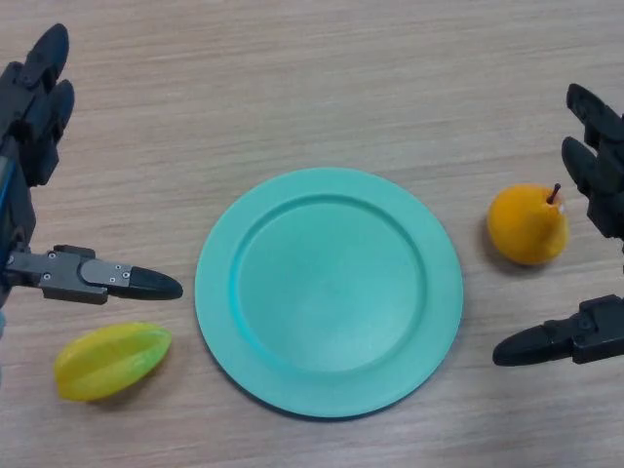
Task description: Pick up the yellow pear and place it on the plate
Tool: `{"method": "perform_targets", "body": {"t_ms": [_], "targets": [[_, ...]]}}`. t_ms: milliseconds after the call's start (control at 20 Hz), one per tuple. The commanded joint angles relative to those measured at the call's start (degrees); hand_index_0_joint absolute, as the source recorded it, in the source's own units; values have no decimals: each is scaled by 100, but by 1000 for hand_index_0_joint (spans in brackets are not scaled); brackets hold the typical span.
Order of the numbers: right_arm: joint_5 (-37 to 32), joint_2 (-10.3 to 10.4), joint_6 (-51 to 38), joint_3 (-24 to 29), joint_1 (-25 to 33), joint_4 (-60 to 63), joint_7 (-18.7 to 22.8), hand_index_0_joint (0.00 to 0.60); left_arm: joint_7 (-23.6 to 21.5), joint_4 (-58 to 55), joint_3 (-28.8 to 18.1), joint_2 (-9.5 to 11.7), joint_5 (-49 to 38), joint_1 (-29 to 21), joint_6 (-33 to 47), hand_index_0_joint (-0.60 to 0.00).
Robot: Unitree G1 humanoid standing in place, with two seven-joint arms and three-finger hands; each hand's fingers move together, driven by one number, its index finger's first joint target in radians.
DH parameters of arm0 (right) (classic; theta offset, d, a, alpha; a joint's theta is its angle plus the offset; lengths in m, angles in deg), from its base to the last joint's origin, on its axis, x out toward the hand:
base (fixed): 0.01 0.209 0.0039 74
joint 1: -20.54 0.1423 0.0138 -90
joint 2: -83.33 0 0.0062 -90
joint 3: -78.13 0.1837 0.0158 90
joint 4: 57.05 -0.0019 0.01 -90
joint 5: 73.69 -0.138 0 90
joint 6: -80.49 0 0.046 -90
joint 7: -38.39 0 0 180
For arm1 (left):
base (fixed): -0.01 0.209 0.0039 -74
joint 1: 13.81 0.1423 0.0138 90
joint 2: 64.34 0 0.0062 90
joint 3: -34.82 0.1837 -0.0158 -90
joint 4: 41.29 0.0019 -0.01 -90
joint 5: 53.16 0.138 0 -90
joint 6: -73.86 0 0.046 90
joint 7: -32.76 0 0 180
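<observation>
A yellow-orange pear (527,224) with a dark stem lies on the wooden table, to the right of an empty teal plate (329,292). My right hand (597,175) is open at the right edge. Its fingers are just right of the pear and its thumb (551,341) points left below the pear. It does not touch the pear. My left hand (34,117) is open at the left edge, with its thumb (107,278) pointing toward the plate.
A yellow-green starfruit (110,361) lies at the lower left, just below my left thumb and left of the plate.
</observation>
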Motion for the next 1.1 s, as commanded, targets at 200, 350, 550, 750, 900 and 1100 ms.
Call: {"method": "perform_targets", "body": {"t_ms": [200,350,550,750,900,1100], "targets": [[-285,-142,-438,477,71,-501,43,0,-53,-458,-303,227,-28,-202,612,0],[-284,-150,-428,527,71,-503,34,0,-44,-475,-321,228,-137,-216,534,0],[-242,-270,-763,696,271,-11,43,0,-35,-491,-341,216,-277,-185,551,0],[-323,-498,-1170,808,635,867,128,0,-86,-481,-274,233,-433,-269,363,0],[-381,-636,-1601,786,911,1669,200,0,-118,-487,-195,192,-380,-272,388,0],[-206,-824,-2377,659,1358,2969,456,0,-146,-508,-128,178,-278,-319,415,0]]}}
